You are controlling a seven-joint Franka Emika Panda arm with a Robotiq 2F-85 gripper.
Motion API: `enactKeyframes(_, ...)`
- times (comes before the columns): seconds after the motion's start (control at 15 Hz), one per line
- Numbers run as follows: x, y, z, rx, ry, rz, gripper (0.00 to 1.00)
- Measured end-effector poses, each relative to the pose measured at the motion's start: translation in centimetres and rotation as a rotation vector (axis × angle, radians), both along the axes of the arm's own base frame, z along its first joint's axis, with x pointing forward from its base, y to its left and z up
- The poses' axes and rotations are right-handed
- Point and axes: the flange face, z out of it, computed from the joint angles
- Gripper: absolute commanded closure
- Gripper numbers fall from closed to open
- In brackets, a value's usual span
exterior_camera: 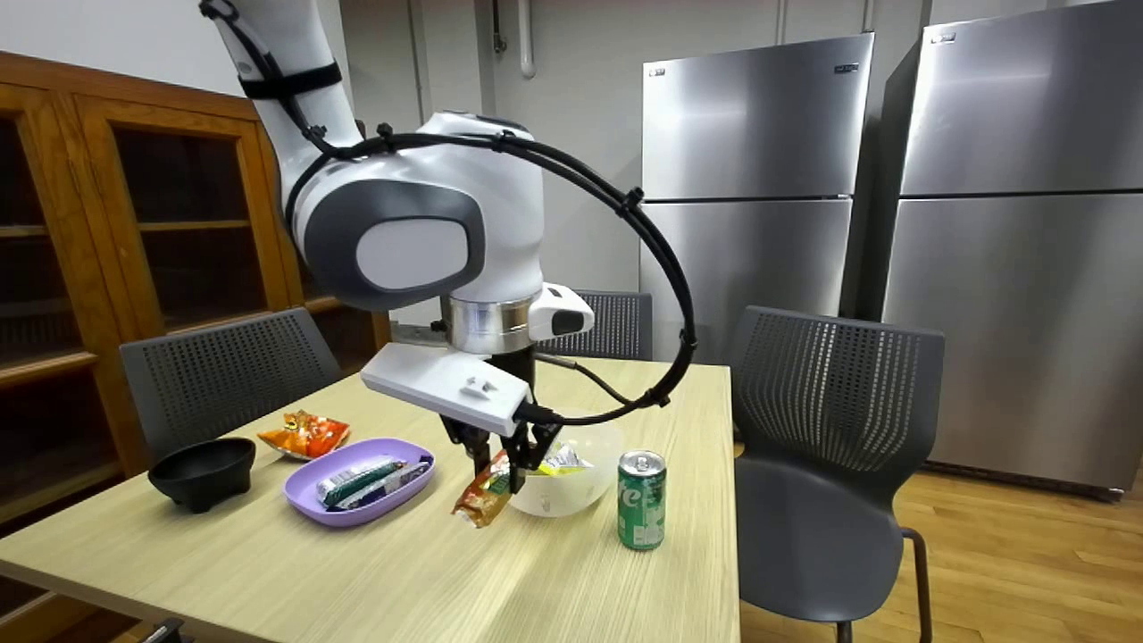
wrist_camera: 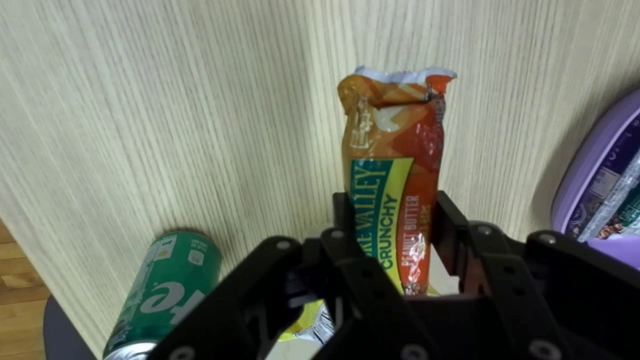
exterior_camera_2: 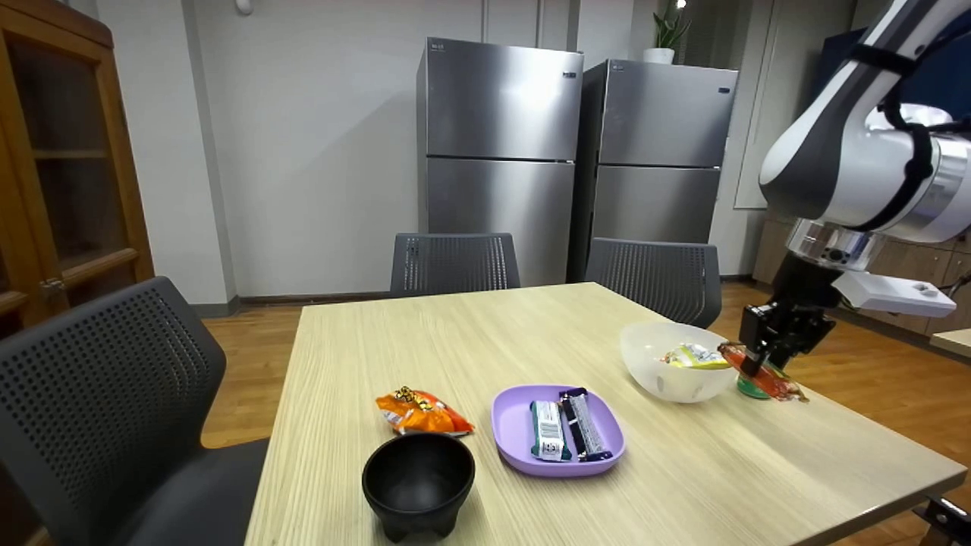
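Gripper (wrist_camera: 392, 215): clamped on snack bar (wrist_camera: 392, 150) | near it: bowl (exterior_camera: 576, 496), can (exterior_camera: 641, 505) | farther off: tray (exterior_camera_2: 514, 428) | snack bar reads: "VALLEY CRUNCHY", "PEANUT BUTTER"

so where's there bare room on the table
Bare table: between orange bag, white bowl and middle chair; also from tray and can to the near edge. Crowded: around the white bowl, with can, tool and held bar close.
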Motion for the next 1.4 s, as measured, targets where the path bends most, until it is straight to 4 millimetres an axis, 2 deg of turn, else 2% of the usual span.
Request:
enactKeyframes(0.47, 1.3, 3.6, 2.1, 0.007, -0.015, 0.007, 0.84)
enactKeyframes(1.0, 2.6, 9.2, 2.7, 0.010, 0.013, 0.012, 0.84)
enactKeyframes(1.4, 3.2, 12.2, 3.1, -0.024, 0.051, -0.022, 0.84)
